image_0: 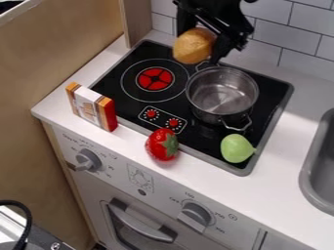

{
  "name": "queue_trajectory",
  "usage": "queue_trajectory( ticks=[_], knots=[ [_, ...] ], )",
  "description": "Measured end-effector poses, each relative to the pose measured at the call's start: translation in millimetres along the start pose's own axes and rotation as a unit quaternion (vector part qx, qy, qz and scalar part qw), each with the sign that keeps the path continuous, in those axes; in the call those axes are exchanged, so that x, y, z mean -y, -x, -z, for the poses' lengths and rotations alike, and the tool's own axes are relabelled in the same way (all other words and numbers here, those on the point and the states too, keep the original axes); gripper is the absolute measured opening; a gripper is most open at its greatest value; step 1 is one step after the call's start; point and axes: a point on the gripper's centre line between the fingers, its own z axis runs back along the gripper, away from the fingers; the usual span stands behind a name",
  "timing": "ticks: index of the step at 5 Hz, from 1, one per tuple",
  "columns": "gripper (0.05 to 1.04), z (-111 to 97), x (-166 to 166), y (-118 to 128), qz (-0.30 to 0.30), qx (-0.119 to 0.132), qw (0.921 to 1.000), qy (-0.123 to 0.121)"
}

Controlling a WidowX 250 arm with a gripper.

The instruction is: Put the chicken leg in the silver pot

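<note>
End effector (203,43) clamped on chicken leg (194,45), raised near silver pot (221,93)

White counter (134,146), black stove (104,88) inset, tiled wall (297,41) behind. Sink (314,161) cut off right, arm cut off top. Leg partly hidden.

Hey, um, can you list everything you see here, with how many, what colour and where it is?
Chicken leg: one, golden brown, held above the cooktop's back edge
Pot: one, silver, cooktop's right side
Strawberry: one, red with green leaves, cooktop's front edge
Pear: one, light green, cooktop's front right corner
Box: one, orange, white and red, counter's left part
Cooktop: one, black, set in the counter
Counter: one, white, around the cooktop
Sink: one, grey, right edge
Front knobs: two, grey, front panel
Oven handle: one, grey, below the knobs
Tiled wall: one, white, behind
Pincer: one, black, top, gripping the chicken leg
</note>
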Motion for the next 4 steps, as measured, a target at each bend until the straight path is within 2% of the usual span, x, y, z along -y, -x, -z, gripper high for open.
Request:
queue_trajectory(
  ticks=[2, 3, 4],
  knots=[
    [0.812, 13.9, 7.6, -14.6, -0.001, 0.031, 0.9995, -0.006],
    [0.849, 28.2, 10.3, -19.5, 0.003, 0.039, 0.9992, -0.011],
    [1.006, 30.7, 8.6, -17.9, -0.001, 0.032, 0.9994, -0.017]
  ],
)
